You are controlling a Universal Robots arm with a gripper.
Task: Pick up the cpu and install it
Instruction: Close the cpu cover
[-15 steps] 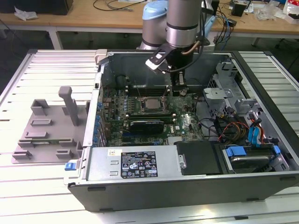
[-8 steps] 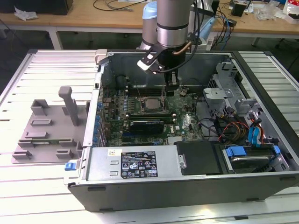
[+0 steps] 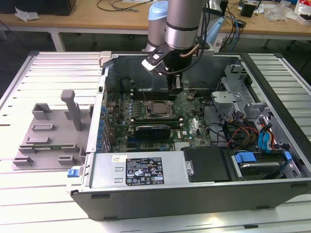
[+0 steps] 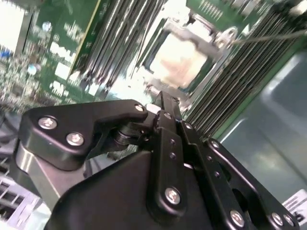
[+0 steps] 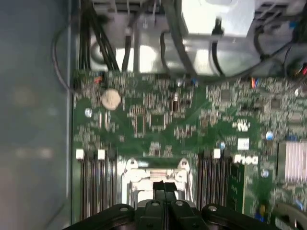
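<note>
One pincer, tips pressed together, pinching nothing we can see. It hangs over green board, just beside socket. Inside socket lies cpu, shiny top up. We think: move slow, hold straight, push soft, so chip sits flat.

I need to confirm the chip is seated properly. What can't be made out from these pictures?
1. Most of the socket in the first wrist view: covered by the gripper and cut off by the edge.
2. Whether the cpu lies flat in it: blurred in the second wrist view, too small in the exterior view.
3. Part of the motherboard in the exterior view: hidden behind the arm.
</note>
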